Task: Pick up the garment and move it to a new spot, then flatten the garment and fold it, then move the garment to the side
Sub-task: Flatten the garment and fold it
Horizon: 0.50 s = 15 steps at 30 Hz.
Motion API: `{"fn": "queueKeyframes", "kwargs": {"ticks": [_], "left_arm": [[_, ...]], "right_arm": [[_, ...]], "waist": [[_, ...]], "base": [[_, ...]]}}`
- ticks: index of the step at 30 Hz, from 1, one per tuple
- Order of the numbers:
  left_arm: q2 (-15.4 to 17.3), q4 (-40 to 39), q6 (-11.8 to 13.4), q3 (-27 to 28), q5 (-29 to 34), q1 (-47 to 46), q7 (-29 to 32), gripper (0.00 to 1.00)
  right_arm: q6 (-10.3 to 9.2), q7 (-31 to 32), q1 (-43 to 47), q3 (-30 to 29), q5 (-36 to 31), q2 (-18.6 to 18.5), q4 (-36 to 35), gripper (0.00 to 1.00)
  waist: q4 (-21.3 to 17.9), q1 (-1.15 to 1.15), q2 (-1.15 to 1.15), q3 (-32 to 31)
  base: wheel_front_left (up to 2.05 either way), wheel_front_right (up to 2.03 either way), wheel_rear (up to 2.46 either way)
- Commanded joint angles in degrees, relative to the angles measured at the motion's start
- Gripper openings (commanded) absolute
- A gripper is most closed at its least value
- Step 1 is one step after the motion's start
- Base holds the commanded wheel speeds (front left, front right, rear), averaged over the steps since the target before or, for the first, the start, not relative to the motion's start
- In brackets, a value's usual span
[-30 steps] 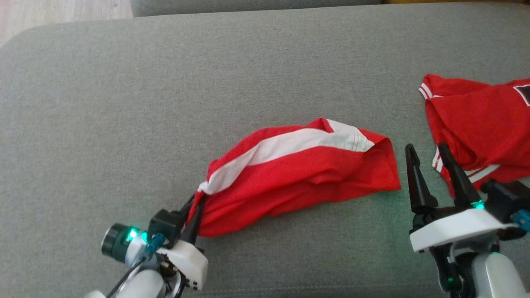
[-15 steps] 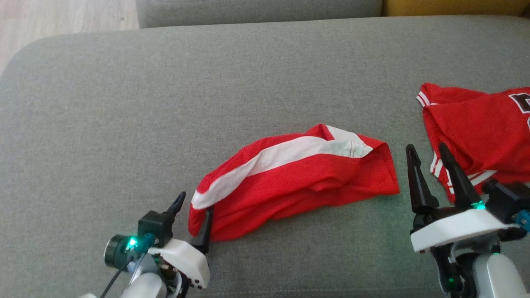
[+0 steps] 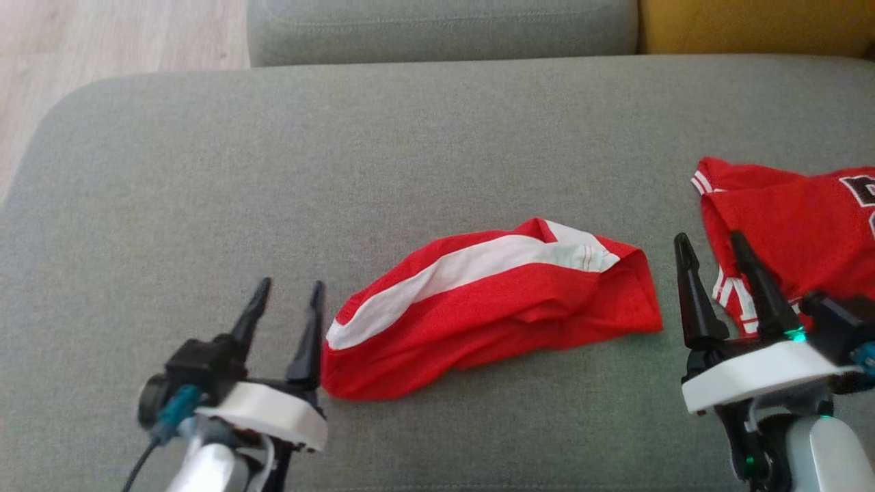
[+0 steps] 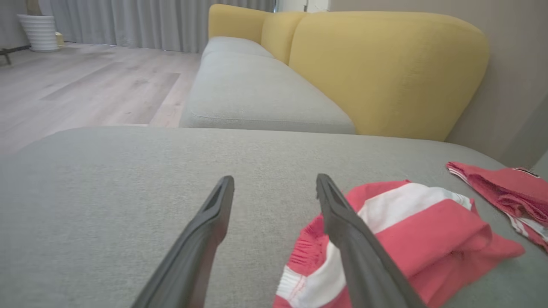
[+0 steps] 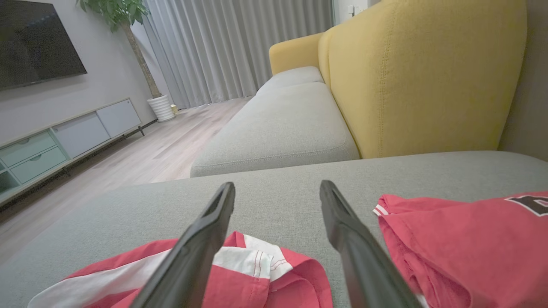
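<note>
The sofa seat [image 3: 410, 137] is being shown as matt, coarse-woven grey cloth; the garment [image 3: 519, 301] as soft matt red-and-white cloth; the fingers [image 3: 309, 335] as smooth matt black plastic.

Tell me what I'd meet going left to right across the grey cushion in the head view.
left pincer with dark fingers → crumpled red fabric garment with a white stripe → red fabric jersey with white trim

Surface: grey cushion [image 3: 287, 178], fabric-covered.
Ctr: red/white shorts [image 3: 506, 307], laid crumpled.
R edge: red jersey [image 3: 786, 225], bunched, apart from shorts.
</note>
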Motion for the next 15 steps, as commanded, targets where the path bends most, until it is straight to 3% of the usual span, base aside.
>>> {"fn": "queueKeyframes", "kwargs": {"ticks": [1,9,15], "left_arm": [[1.60,-2.54,0.95,3.24,-0.65,-0.47,-0.03,1.00],[5.05,-6.16,4.61,6.92,-0.44,3.02,0.64,1.00],[5.69,-7.59,5.44,6.45,-0.20,4.92,1.82,1.00]], "right_arm": [[-0.05,0.23,-0.49,0.94,-0.80,-0.17,-2.29,1.00],[-0.05,1.51,1.34,1.01,-3.69,-0.17,-2.59,1.00],[-0.05,2.19,2.33,1.17,-4.21,-0.17,-2.99,1.00]], "waist": [[-0.01,0.00,0.00,-0.63],[-0.12,0.00,0.00,-2.61],[-0.14,0.00,0.00,-3.31]], "base": [[0.00,0.00,0.00],[0.00,0.00,0.00],[0.00,0.00,0.00]]}}
